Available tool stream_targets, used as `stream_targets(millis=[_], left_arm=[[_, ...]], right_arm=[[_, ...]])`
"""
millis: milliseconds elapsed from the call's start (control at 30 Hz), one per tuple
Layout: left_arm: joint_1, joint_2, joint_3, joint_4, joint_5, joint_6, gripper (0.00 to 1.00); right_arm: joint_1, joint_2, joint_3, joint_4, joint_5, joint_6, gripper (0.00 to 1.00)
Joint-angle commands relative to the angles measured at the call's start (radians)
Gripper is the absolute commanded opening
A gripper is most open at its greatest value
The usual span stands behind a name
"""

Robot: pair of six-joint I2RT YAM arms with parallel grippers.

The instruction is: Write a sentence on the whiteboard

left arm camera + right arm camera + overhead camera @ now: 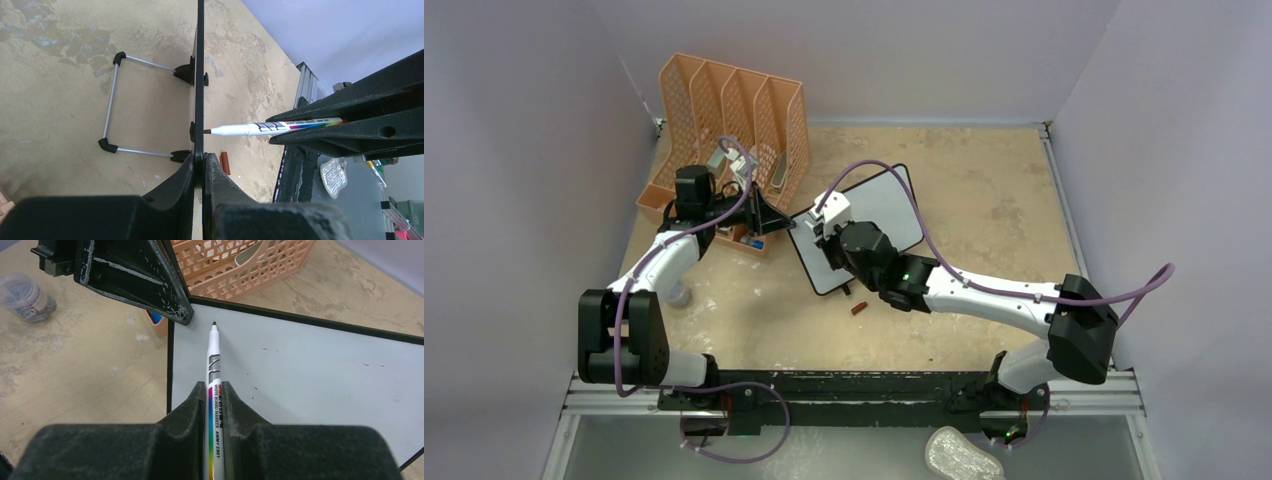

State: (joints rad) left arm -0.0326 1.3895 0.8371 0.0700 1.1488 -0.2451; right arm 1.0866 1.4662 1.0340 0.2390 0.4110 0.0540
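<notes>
The whiteboard stands propped on the table; its white face carries only a few tiny dark specks, and no sentence shows. My left gripper is shut on the board's left edge; in the left wrist view the board is edge-on between the jaws. My right gripper is shut on a white rainbow-striped marker. The uncapped tip sits just off the board's upper-left corner and also shows in the left wrist view. Whether it touches, I cannot tell.
An orange perforated file organizer stands right behind the board's left end. The marker's red-brown cap lies on the table in front of the board. A small clear jar sits to the left. The board's wire stand sticks out behind.
</notes>
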Motion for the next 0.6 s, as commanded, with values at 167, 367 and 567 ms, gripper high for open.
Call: stream_targets(millis=[167, 367, 567], left_arm=[[0.003, -0.017, -0.003, 0.016, 0.041, -0.005, 0.0], [0.003, -0.016, -0.004, 0.017, 0.043, -0.006, 0.0], [0.003, -0.015, -0.003, 0.017, 0.042, -0.006, 0.0]], right_arm=[[0.004, 0.008, 0.055, 0.031, 0.026, 0.009, 0.0], [0.004, 0.012, 0.06, 0.031, 0.013, 0.002, 0.0], [0.004, 0.013, 0.06, 0.027, -0.015, -0.009, 0.0]])
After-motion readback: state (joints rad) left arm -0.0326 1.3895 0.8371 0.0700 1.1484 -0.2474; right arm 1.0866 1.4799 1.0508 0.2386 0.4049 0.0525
